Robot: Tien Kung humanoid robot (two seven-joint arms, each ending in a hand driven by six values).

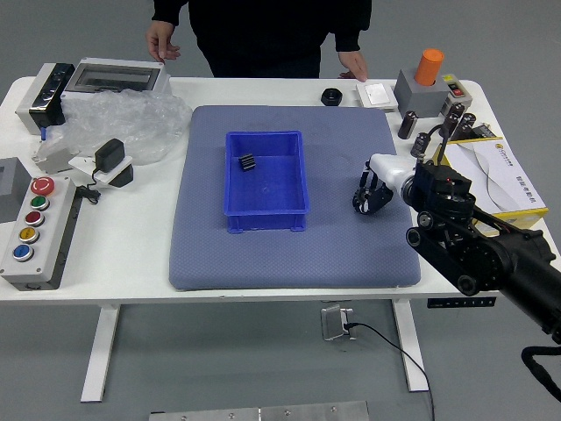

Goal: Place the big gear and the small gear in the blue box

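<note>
One white table spans the view. At its left, a gray control box carries five round buttons, colored red, green, dark red, yellow and blue from far to near. Behind it lies crumpled clear plastic, beside a metallic case with a dark panel. Just right of that case, a person in black stands beyond the far edge, one hand hanging down.

A blue-gray mat covers the table's middle. On its left half sits an open blue box; inside, toward the far left, is a small black ridged piece, apparently the small gear.

Beyond the mat lies a black ring-shaped piece. Right of it, the person's other hand is at the table's far edge, near a white square pad.

The robot's right hand, white-backed, reaches in from the right, low over the mat's right side, well apart from the blue box. Whether it is spread, closed or pinching the big gear cannot be told.

At far right are an orange cylinder on a gray block and, nearer, a yellow-edged box, partly behind the robot's arm.
</note>
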